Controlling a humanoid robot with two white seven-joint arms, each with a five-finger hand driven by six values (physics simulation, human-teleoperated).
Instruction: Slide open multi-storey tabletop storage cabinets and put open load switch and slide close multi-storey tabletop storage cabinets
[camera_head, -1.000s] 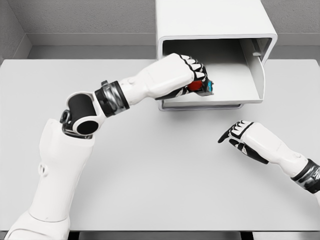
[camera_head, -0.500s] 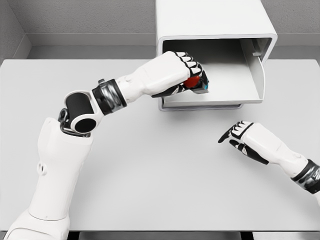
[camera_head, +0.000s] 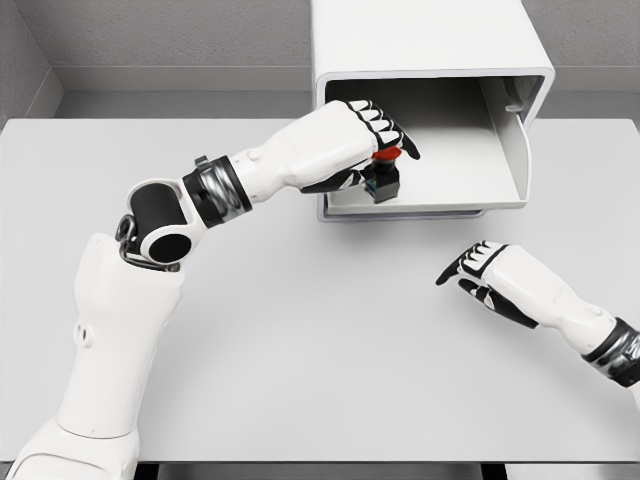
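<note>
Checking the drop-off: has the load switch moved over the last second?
Yes. The load switch has slipped out from under the left hand and now stands on the open cabinet drawer floor.

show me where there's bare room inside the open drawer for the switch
The open white cabinet drawer has bare floor in its middle and right, between the left hand and the drawer's right wall. The left end is crowded: there that hand's fingers have spread above the red-and-black load switch. The right hand rests on the grey table.
</note>
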